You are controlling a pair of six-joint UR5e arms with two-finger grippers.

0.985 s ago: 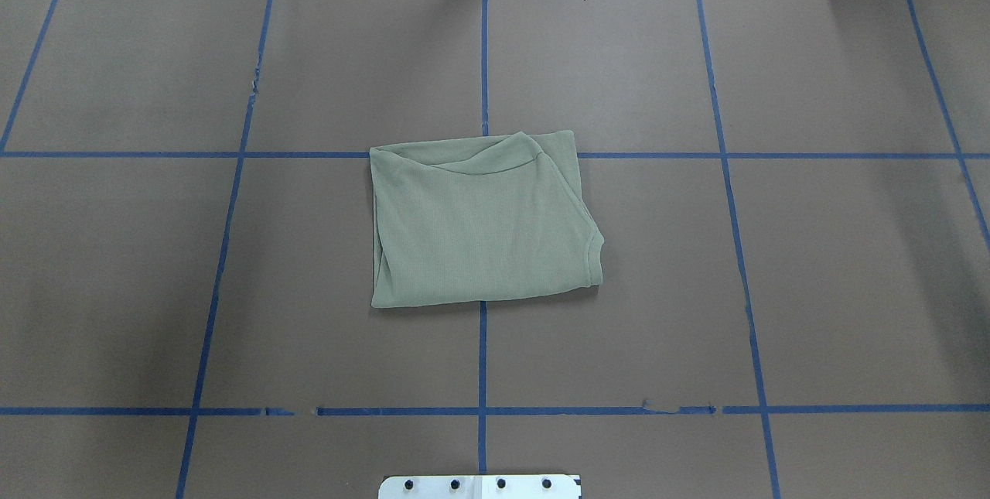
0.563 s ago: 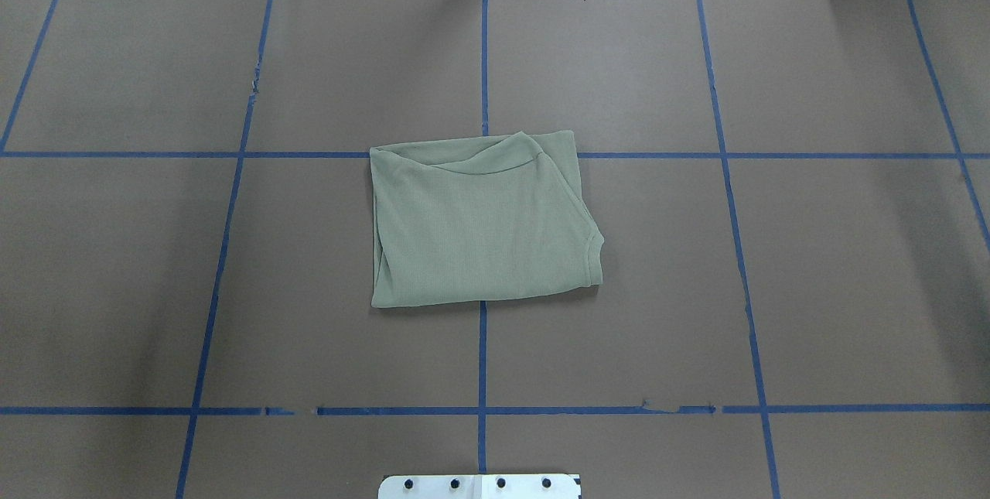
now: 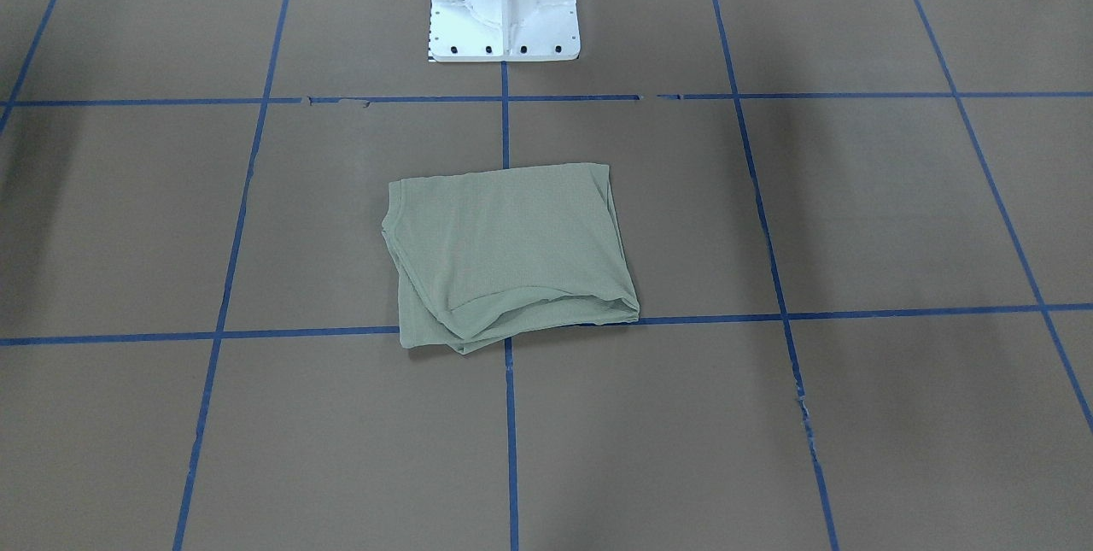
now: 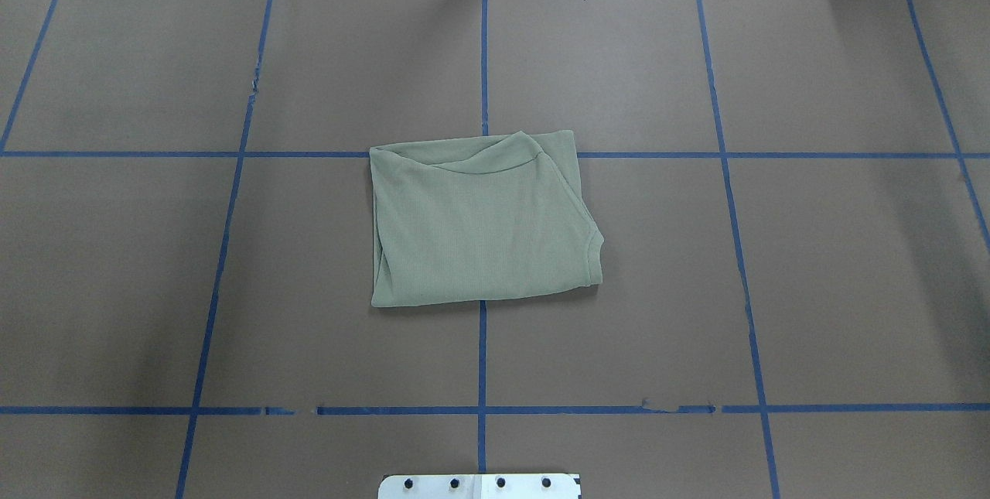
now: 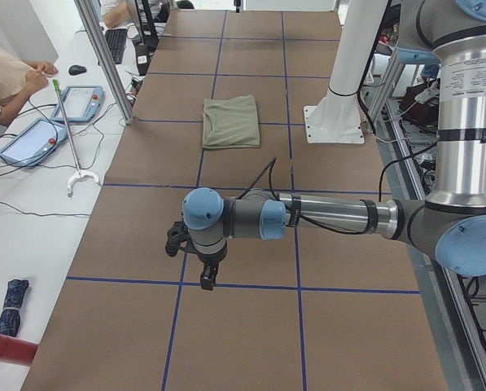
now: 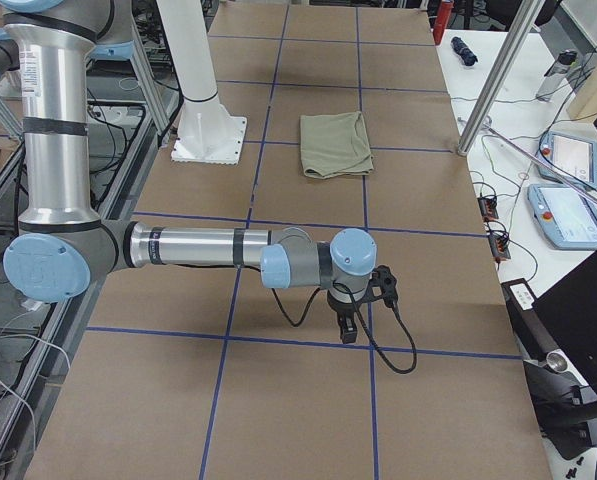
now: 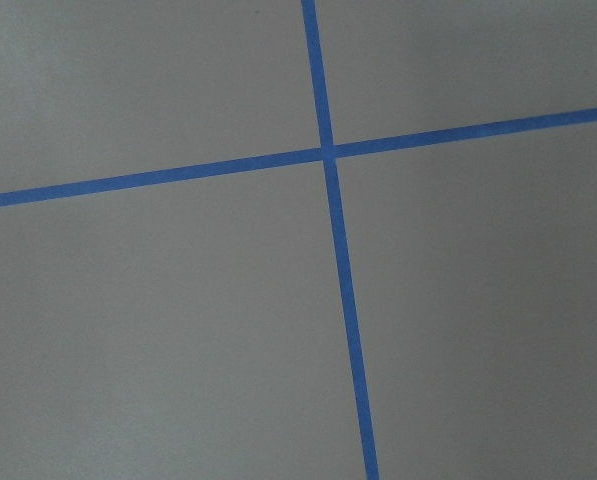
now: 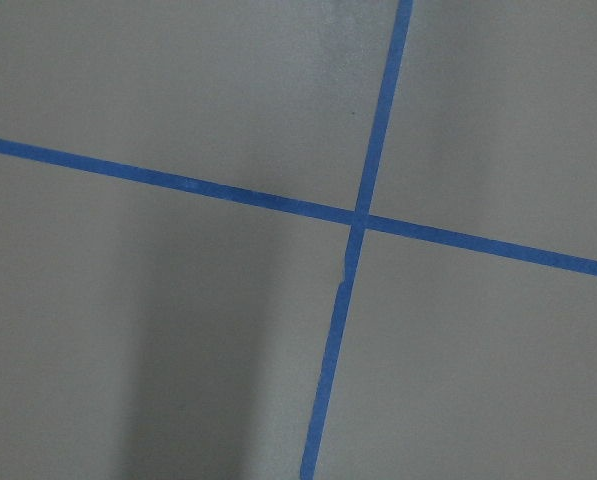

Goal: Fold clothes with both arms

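Overhead view: the folded shirt (image 4: 483,224) lies at the centre of the surface (image 4: 773,290), over a crossing of tape lines (image 4: 482,360). The pedestal base (image 4: 479,486) stands at 6 o'clock from it. The left arm (image 5: 332,216) reaches over the surface at 9 o'clock and the right arm (image 6: 198,247) at 3 o'clock, both well apart from the shirt.

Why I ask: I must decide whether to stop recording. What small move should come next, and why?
Probably none: the sage-green shirt lies in the middle as a compact layered rectangle. The left pincer and right pincer hang over brown paper toward opposite ends, far from it. Both wrist views show only paper and blue tape. I'd leave them parked.
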